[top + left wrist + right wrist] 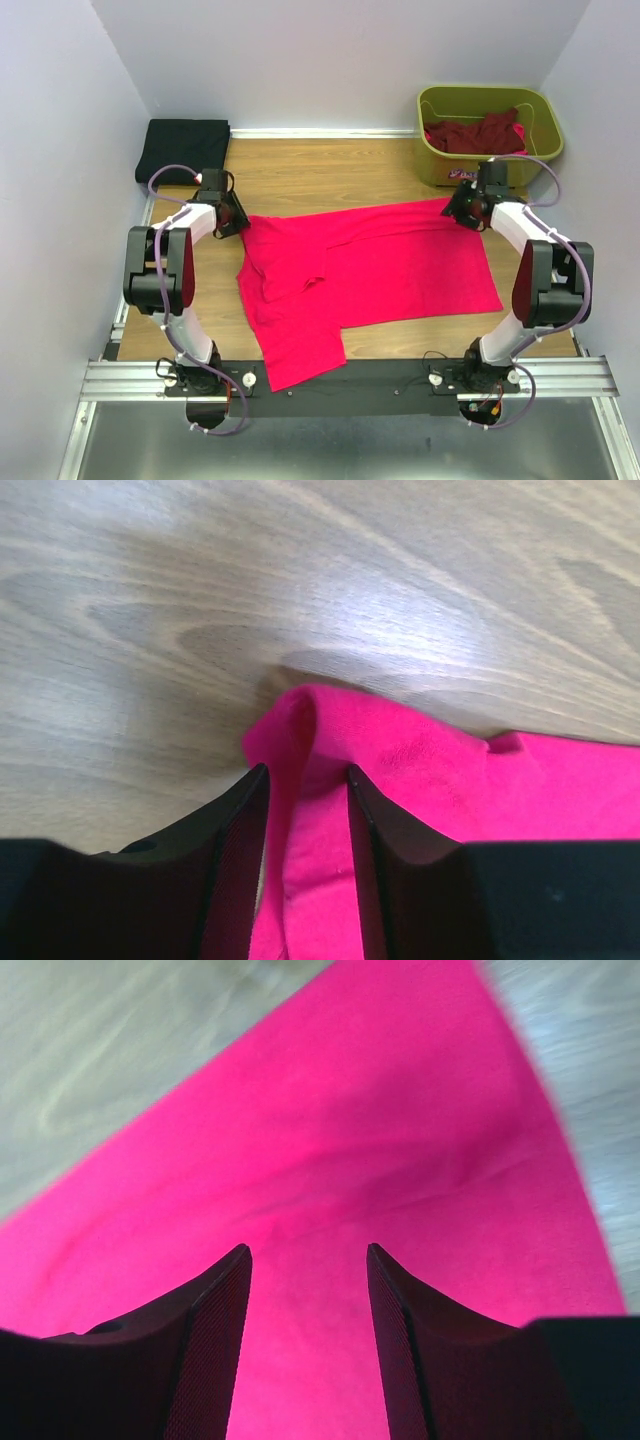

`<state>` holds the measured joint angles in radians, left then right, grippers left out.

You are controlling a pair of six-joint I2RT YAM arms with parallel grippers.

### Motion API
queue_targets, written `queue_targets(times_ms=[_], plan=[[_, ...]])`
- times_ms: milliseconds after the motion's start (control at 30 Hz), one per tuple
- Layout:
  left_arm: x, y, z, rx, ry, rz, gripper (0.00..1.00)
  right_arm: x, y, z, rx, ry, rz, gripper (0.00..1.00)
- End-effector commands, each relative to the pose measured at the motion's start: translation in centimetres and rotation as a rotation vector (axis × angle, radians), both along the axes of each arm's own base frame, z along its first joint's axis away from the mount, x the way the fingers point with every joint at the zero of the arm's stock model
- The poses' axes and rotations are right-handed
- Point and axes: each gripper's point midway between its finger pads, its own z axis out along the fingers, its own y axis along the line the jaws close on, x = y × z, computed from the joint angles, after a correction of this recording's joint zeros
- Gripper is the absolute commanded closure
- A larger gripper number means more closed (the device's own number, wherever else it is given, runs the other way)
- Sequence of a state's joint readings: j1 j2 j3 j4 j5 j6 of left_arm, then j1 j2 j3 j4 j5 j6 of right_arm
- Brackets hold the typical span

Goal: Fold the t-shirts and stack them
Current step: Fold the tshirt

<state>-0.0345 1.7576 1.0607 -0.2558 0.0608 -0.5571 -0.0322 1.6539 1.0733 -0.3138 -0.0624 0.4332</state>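
A pink shirt [390, 265] is laid across the middle of the table [320, 175]. It is only partly flattened. Its right half is spread smooth, while its left half is doubled over in loose creases. One flap at its near left is carried over the table edge onto the black rail [390, 375].

The left gripper [232, 215] is placed at the pink shirt's far left corner. In the left wrist view this gripper [305, 770] is seen with its fingers [235, 840] held apart. A raised ridge of pink cloth is caught in the gap between them, and the corner of the cloth is curled up just past the tips. Whether the ridge is pressed by the pads cannot be told.

The right gripper [462, 208] is placed at the pink shirt's far right corner. In the right wrist view this gripper [308, 1250] is shown with its fingers [205, 1340] spread wide above flat, faintly creased cloth, close to the shirt's edge. Nothing is pinched there.

A black shirt [183, 150] is found folded beyond the pink shirt's far left corner, well apart from it and against the back wall. An olive tub [440, 165] is set just beyond the pink shirt's far right corner. Maroon shirts [475, 135] are heaped inside it, unfolded.
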Motion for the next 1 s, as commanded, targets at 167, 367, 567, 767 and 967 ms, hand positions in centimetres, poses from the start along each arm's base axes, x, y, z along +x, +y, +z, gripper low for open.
queue_targets(times_ms=[167,367,567,767,967], plan=[[0.3,1.2,-1.9,0.052,0.025,0.025,0.72,2.4,-5.0,0.0,0.126,-0.152,-0.242,0.45],[-0.9,3.4,-2.9,0.121,0.059,0.077,0.85,2.2,-6.8,-3.3,0.18,-0.098,-0.312,0.47],[-1.4,6.3,-2.9,0.19,0.073,0.129,0.88,0.4,-8.0,-6.9,0.21,-0.006,-0.372,0.48],[-0.8,7.2,-2.3,0.238,0.062,0.134,0.85,-0.4,-8.8,-7.6,0.199,0.01,-0.374,0.49],[0.0,6.8,-0.7,0.222,0.014,0.119,0.7,0.6,-8.4,-4.8,0.209,-0.06,-0.321,0.5]])
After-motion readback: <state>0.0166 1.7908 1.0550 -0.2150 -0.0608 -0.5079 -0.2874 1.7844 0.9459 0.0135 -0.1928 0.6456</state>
